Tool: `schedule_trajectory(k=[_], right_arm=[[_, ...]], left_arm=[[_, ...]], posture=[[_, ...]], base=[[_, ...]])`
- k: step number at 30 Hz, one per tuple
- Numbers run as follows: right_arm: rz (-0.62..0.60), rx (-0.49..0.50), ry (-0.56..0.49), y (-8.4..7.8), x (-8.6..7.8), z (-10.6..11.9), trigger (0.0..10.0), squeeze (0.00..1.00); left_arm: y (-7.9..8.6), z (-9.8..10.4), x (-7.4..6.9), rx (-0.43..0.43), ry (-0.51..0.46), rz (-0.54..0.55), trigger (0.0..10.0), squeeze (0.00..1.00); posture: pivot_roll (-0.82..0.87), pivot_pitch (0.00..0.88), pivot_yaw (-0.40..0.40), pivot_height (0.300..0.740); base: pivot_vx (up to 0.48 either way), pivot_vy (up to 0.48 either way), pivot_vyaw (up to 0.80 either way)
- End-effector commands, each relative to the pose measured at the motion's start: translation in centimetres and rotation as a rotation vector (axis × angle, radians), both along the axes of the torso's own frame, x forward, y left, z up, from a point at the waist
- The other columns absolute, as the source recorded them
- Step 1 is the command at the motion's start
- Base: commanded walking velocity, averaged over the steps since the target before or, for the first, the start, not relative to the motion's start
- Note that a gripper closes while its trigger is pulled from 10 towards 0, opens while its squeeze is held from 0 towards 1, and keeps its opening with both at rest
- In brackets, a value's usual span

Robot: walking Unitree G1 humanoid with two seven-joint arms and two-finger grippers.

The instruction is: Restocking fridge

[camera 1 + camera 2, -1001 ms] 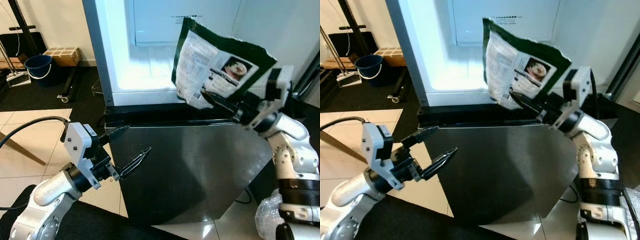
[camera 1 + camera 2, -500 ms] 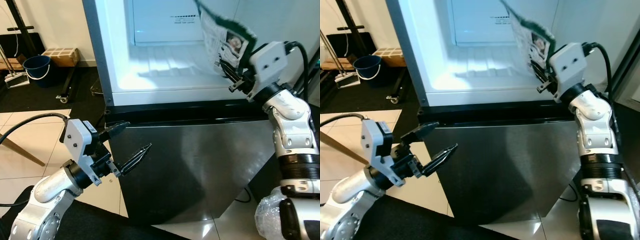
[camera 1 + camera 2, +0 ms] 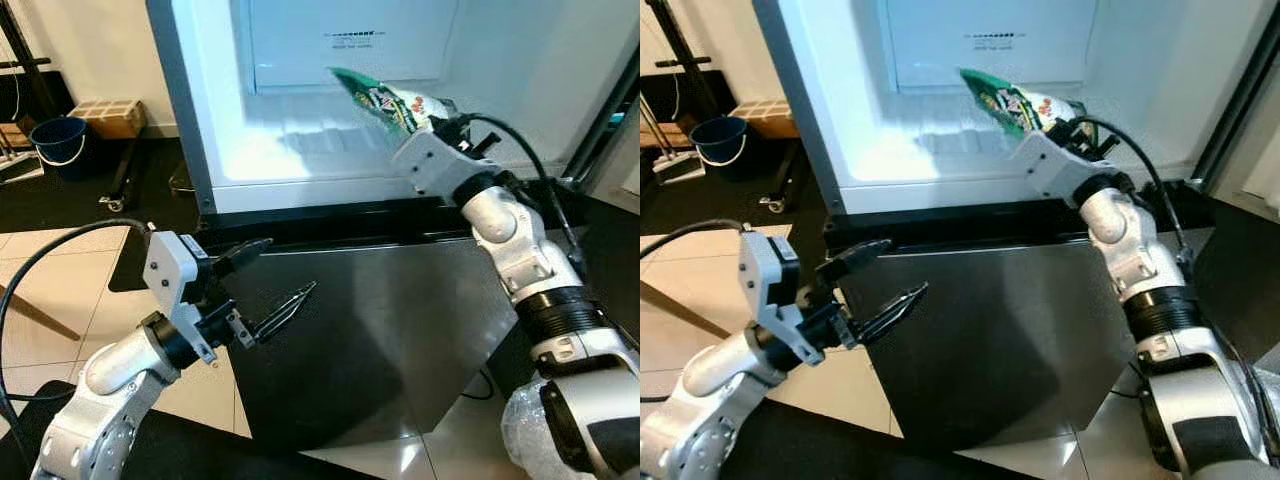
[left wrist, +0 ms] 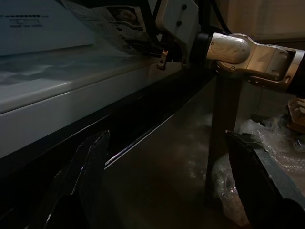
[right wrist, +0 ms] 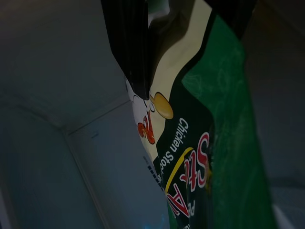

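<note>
With both head eyes we are looking down at the open fridge (image 3: 300, 150); wrist cameras are looking closely along their fingers.

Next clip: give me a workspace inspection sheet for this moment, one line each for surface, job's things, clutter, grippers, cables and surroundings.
Surface: white fridge compartment, open and lit; closed steel door below.
Job's things: green food packet, held over the compartment floor.
Clutter: nothing seen in the compartment.
Grippers: right gripper shut on the packet, reaching into the fridge; left gripper open, in front of the steel door.
Cables: black cable to the left wrist; another on the right arm.
Surroundings: blue bucket, cardboard box, tiled floor.
</note>
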State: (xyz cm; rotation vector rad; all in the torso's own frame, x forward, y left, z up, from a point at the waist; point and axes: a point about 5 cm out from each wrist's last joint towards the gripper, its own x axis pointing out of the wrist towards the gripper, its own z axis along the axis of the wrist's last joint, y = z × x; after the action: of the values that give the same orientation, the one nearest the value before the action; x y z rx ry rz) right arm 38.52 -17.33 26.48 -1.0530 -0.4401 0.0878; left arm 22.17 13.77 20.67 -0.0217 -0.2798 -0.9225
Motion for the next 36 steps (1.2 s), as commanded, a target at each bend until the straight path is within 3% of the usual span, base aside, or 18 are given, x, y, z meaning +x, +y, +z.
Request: schedule_trajectory(k=[1, 4, 11, 12, 13, 22, 23, 24, 25, 26, 27, 28, 29, 30, 33, 36], right_arm=[[0.007, -0.031, -0.034, 0.8, 0.3, 0.3, 10.0, 0.00], [-0.035, -0.121, -0.053, 0.9, 0.9, 0.2, 10.0, 0.00], [-0.068, -0.221, -0.068, 1.1, 1.7, 0.5, 10.0, 0.00], [-0.076, -0.232, -0.073, 1.1, 1.8, 0.7, 10.0, 0.72], [-0.086, -0.237, -0.069, 1.0, 2.0, 0.8, 10.0, 1.00], [-0.112, -0.193, -0.068, 1.1, 2.6, 1.6, 10.0, 1.00], [-0.085, -0.164, -0.055, 1.2, 2.6, 1.7, 10.0, 0.71], [-0.060, -0.126, -0.035, 1.3, 2.6, 1.6, 10.0, 0.63], [-0.060, -0.126, -0.035, 1.3, 2.6, 1.6, 10.0, 0.63], [-0.020, -0.072, -0.002, 1.5, 2.6, 1.5, 10.0, 0.52], [-0.020, -0.072, -0.002, 1.5, 2.6, 1.5, 10.0, 0.52], [0.036, -0.017, 0.031, 1.8, 2.5, 1.4, 10.0, 0.31], [0.036, -0.017, 0.031, 1.8, 2.5, 1.4, 10.0, 0.31], [0.105, 0.037, 0.066, 2.0, 2.3, 1.3, 10.0, 0.01], [0.306, 0.070, 0.153, 2.1, 1.2, 1.2, 10.0, 0.00], [0.352, 0.092, 0.163, 1.7, 0.9, 1.5, 10.0, 0.00]], left_arm=[[-0.2, -0.1, 0.2, -0.007, -0.002, 0.006, 10.0, 0.00], [-0.1, 0.1, 0.3, -0.013, -0.009, 0.021, 10.0, 0.00], [0.0, 0.2, 0.4, -0.018, -0.014, 0.031, 10.0, 0.00], [-0.1, 0.2, 0.4, -0.019, -0.014, 0.032, 10.0, 0.00], [-0.1, 0.2, 0.4, -0.020, -0.015, 0.033, 10.0, 0.00], [-0.1, 0.3, 0.4, -0.023, -0.020, 0.039, 10.0, 0.00], [0.0, 0.3, 0.4, -0.023, -0.021, 0.040, 10.0, 0.00], [0.0, 0.3, 0.4, -0.023, -0.021, 0.041, 10.0, 0.00], [0.0, 0.3, 0.4, -0.023, -0.021, 0.041, 10.0, 0.00], [0.0, 0.3, 0.4, -0.022, -0.021, 0.042, 10.0, 0.00], [0.0, 0.3, 0.4, -0.022, -0.021, 0.042, 10.0, 0.00], [0.0, 0.3, 0.4, -0.022, -0.021, 0.042, 10.0, 0.00], [0.0, 0.3, 0.4, -0.022, -0.021, 0.042, 10.0, 0.00], [-0.1, 0.3, 0.4, -0.022, -0.021, 0.042, 10.0, 0.00], [-0.1, 0.3, 0.4, -0.023, -0.022, 0.040, 10.0, 0.00], [-0.1, 0.3, 0.4, -0.023, -0.022, 0.039, 10.0, 0.00]], posture=[[0.06, 0.000, 0.023, 0.740], [0.07, 0.000, 0.022, 0.740], [0.07, 0.000, 0.018, 0.740], [0.07, 0.000, 0.016, 0.740], [0.07, 0.000, 0.015, 0.740], [0.07, 0.000, 0.014, 0.740], [0.07, 0.000, 0.014, 0.740], [0.07, 0.000, 0.013, 0.740], [0.07, 0.000, 0.013, 0.740], [0.07, 0.000, 0.013, 0.740], [0.07, 0.000, 0.013, 0.740], [0.07, 0.000, 0.013, 0.740], [0.07, 0.000, 0.013, 0.740], [0.07, 0.000, 0.013, 0.740], [0.07, 0.000, 0.016, 0.740], [0.07, 0.000, 0.016, 0.740]], base=[[0.000, 0.000, 0.00], [0.000, 0.000, 0.00], [0.000, 0.000, 0.00], [0.000, 0.000, 0.00], [0.000, 0.000, 0.00], [0.000, 0.000, 0.00], [0.000, 0.000, 0.00], [0.000, 0.000, 0.00], [0.000, 0.000, 0.00], [0.000, 0.000, 0.00], [0.000, 0.000, 0.00], [0.000, 0.000, 0.00], [0.000, 0.000, 0.00], [0.000, 0.000, 0.00], [0.000, 0.000, 0.00], [0.000, 0.000, 0.00]])
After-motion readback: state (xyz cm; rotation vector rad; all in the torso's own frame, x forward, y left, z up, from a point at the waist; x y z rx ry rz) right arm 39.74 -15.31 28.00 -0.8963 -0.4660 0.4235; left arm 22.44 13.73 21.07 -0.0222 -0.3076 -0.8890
